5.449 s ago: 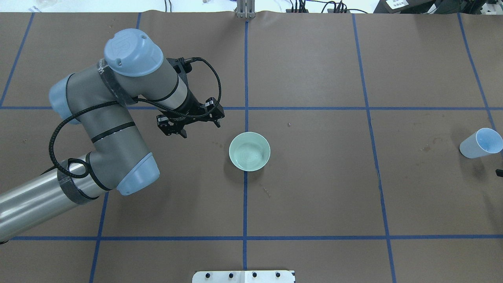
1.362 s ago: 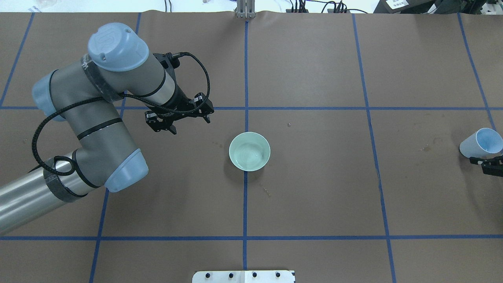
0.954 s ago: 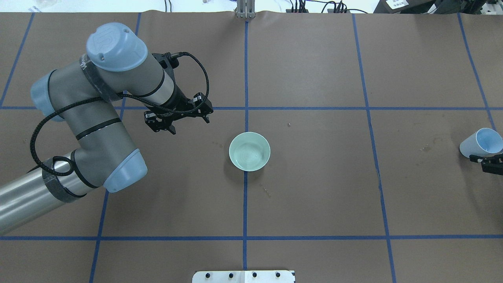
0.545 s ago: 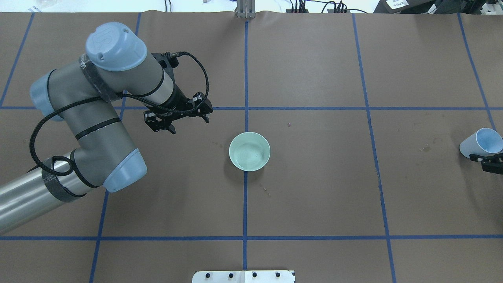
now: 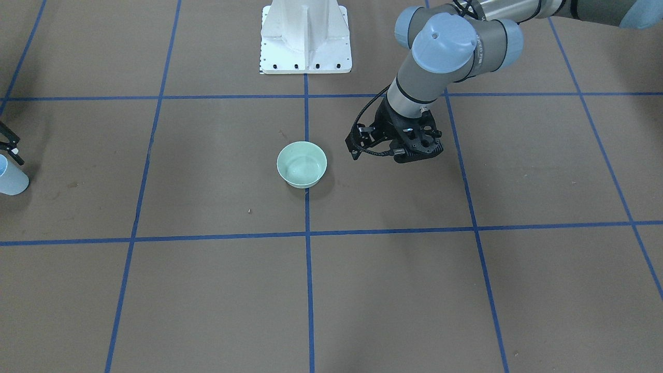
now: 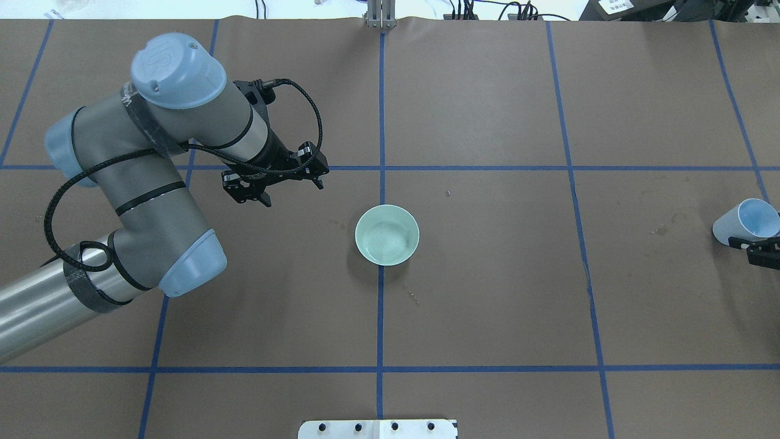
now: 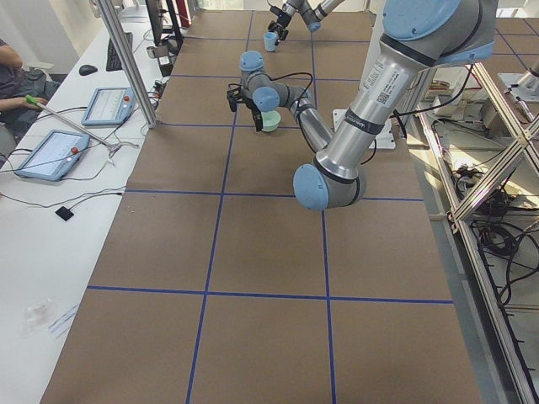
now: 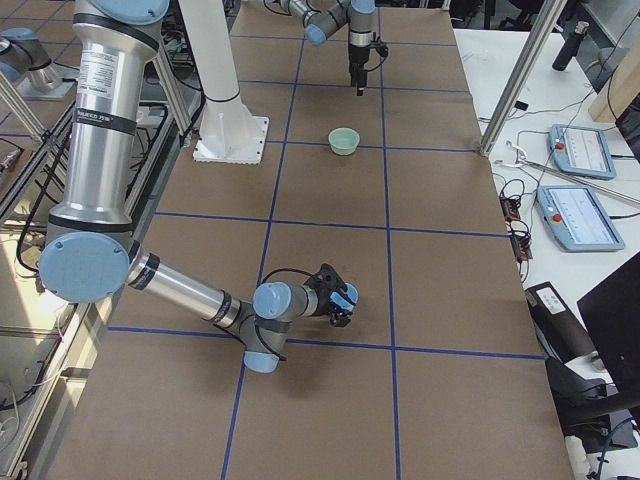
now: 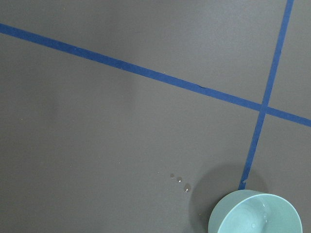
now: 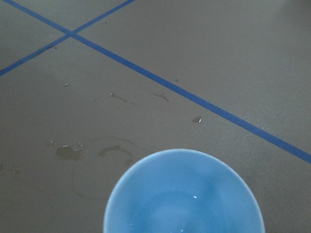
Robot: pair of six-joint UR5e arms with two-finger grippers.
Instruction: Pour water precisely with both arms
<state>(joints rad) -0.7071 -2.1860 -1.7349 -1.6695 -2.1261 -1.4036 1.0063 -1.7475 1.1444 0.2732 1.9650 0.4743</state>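
Nearest my side, the white bolted pedestal plate (image 6: 378, 428) carries no print I can see. Off at the table's right end, the right gripper (image 6: 757, 250) sits against the pale blue tapered cup (image 6: 744, 222). Only part of it is in frame, so I cannot tell whether it has clamped the wall. The water (image 10: 194, 196) shows as small glints in that cup's bottom on the right wrist camera.

I judge the step in hand to be taking hold of the cup for the carry. I would clamp gently at mid-height, since a thin wall could buckle and slop the contents. I would then lift straight up and travel level.

At the centre stands the mint-green round bowl (image 6: 387, 235) with a faint sheen inside, and a few droplets (image 9: 180, 180) lie on the brown paper table cover (image 6: 487, 292) just beside it. Past it, the left gripper (image 6: 286, 186) hangs spread and empty, near the bowl but apart from it. I would bring it down onto the rim to steady the bowl before any tilt, then pour slowly over the middle.

The light blue joint cap (image 6: 177, 70) bears an embossed mark I cannot read surely. A white label (image 6: 615, 5) beyond the far edge is too small to read.
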